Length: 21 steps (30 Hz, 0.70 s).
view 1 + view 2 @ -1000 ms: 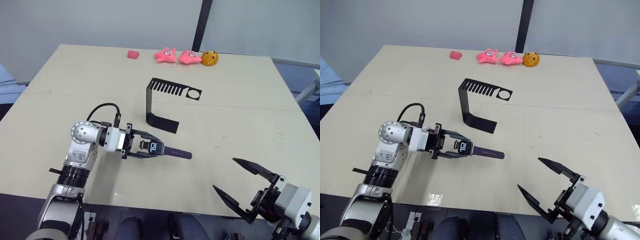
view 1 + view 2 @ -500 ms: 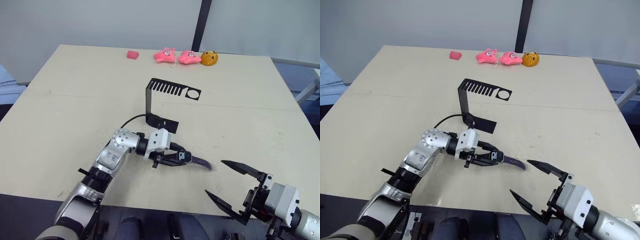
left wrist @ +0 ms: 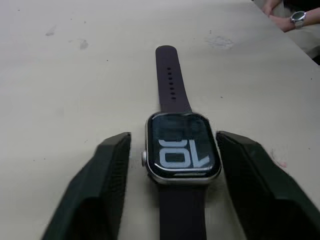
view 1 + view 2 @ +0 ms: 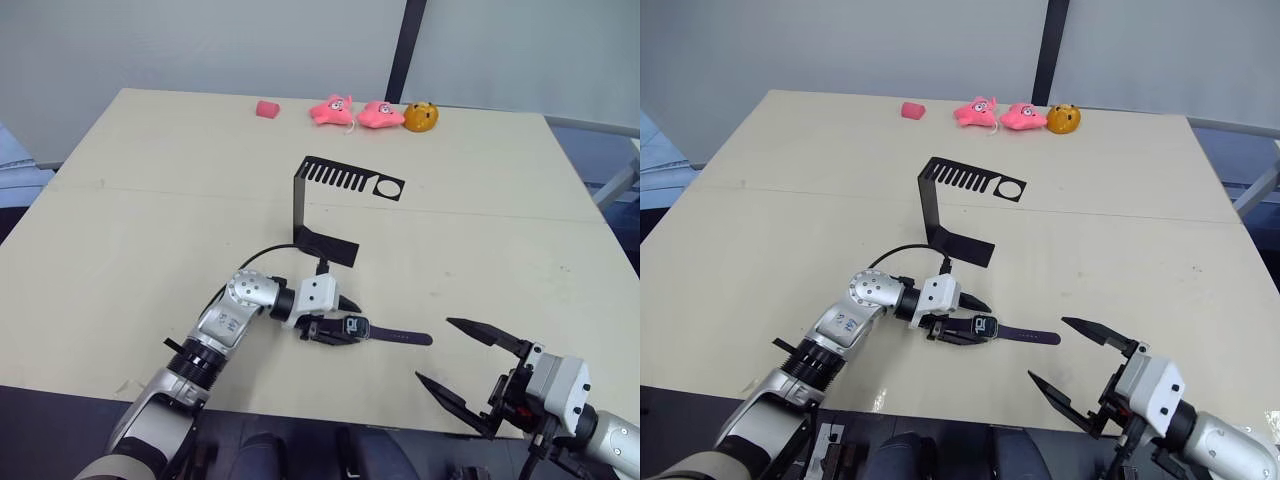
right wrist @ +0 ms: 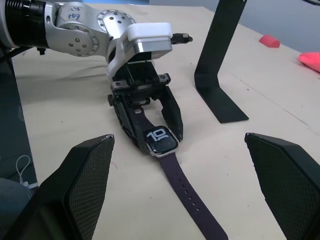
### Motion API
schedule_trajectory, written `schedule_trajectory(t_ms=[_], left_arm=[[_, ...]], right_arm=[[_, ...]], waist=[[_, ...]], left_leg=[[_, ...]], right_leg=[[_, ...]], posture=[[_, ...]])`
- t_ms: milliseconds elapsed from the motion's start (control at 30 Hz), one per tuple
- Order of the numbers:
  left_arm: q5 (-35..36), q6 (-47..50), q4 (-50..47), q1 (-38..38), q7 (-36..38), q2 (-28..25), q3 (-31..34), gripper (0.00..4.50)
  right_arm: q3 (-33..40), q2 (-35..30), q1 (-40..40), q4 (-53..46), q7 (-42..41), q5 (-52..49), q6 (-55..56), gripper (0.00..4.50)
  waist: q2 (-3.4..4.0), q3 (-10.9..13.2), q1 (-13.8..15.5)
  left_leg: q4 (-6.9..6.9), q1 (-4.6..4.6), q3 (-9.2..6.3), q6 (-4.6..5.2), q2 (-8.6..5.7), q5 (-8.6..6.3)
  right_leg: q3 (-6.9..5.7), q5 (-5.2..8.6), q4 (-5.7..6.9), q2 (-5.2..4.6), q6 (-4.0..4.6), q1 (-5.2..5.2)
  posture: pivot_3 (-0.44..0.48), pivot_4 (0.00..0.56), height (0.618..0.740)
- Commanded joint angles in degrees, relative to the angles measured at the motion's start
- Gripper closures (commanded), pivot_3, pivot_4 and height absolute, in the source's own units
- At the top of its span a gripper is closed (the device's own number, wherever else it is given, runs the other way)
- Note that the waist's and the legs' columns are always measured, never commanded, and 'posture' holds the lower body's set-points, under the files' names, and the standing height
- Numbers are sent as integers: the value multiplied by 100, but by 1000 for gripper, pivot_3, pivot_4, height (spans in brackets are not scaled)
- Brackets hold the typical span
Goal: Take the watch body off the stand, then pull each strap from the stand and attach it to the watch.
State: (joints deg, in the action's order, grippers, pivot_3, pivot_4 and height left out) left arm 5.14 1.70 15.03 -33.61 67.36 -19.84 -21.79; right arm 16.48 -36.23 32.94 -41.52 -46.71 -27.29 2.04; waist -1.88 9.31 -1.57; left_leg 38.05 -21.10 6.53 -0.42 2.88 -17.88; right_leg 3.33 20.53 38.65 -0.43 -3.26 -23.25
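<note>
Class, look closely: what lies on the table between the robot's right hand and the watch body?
One strap runs from the watch body toward the right hand, then bare table, seen in the right eye view.

My strapped watch body [image 4: 352, 326] lies flat, screen up, at the empty black stand's [image 4: 312, 204] five o'clock.

The one thing I can read is on the screen of the watch body [image 3: 182, 152]: large white digits "10" on black. Through my left wrist camera the digits appear upside down, with the "1" to the right of the "0". Through my right wrist camera the same "10" reads upright on the watch body. From my head cameras the screen shows the same white digits sideways. I find no other text, label, brand or sign on anything else in view, except small handwritten blue marks on my left arm.
</note>
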Motion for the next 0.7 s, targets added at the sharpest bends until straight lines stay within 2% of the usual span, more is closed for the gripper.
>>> schedule_trajectory(t_ms=[33, 100, 200, 333, 433, 600, 700], left_arm=[[404, -526, -114, -2, 236, -124, 427, 59], [846, -652, -242, 98, 605, -326, 750, 59], [1170, -881, -316, 405, 914, -1088, 1425, 59], [1402, -751, -395, 1012, 915, -2122, 2278, 59], [1414, -941, -528, 1697, 742, -2601, 2885, 59], [1207, -1369, -9, 2261, 95, -2942, 3701, 59], [1169, -1571, 107, 2410, -106, -2916, 3821, 59]], right_arm=[[378, -151, 60, -29, -229, -305, -65, 0], [599, -235, 160, 8, -354, -407, -78, 0], [1169, -366, 379, 176, -649, -595, -55, 0], [1871, -510, 610, 480, -1097, -779, -35, 0], [2216, -627, 648, 728, -1409, -798, -12, 0], [2452, -809, 400, 1056, -1692, -785, -49, 0], [2301, -877, 112, 1289, -1768, -674, -13, 0]], waist=[[0, 0, 3], [0, 0, -2], [5, 0, -29], [5, 0, -35], [5, -1, -11], [3, 0, 8], [5, 0, -3]], left_leg=[[0, -1, 0, 0, 0, 0], [0, 0, 0, 0, 0, 0], [-2, 2, 1, -1, 3, 0], [-8, 7, 2, -4, 7, -2], [-8, 8, 1, 6, 5, -9], [-8, 24, -30, 46, 5, -41], [-19, 60, -31, 47, 6, -56]], right_leg=[[0, 0, 0, 0, 0, 0], [-1, 0, 0, 0, 0, 0], [-1, 0, 1, 1, 0, 0], [-2, 2, -1, 1, 4, 1], [-5, 3, -7, -10, 4, 6], [-32, 3, -38, -18, 3, 51], [-35, 3, -54, -19, 4, 89]], posture=[[0, 150, 740], [0, 150, 740], [0, 150, 740], [0, 150, 740], [0, 150, 740], [0, 150, 740], [0, 150, 740]])
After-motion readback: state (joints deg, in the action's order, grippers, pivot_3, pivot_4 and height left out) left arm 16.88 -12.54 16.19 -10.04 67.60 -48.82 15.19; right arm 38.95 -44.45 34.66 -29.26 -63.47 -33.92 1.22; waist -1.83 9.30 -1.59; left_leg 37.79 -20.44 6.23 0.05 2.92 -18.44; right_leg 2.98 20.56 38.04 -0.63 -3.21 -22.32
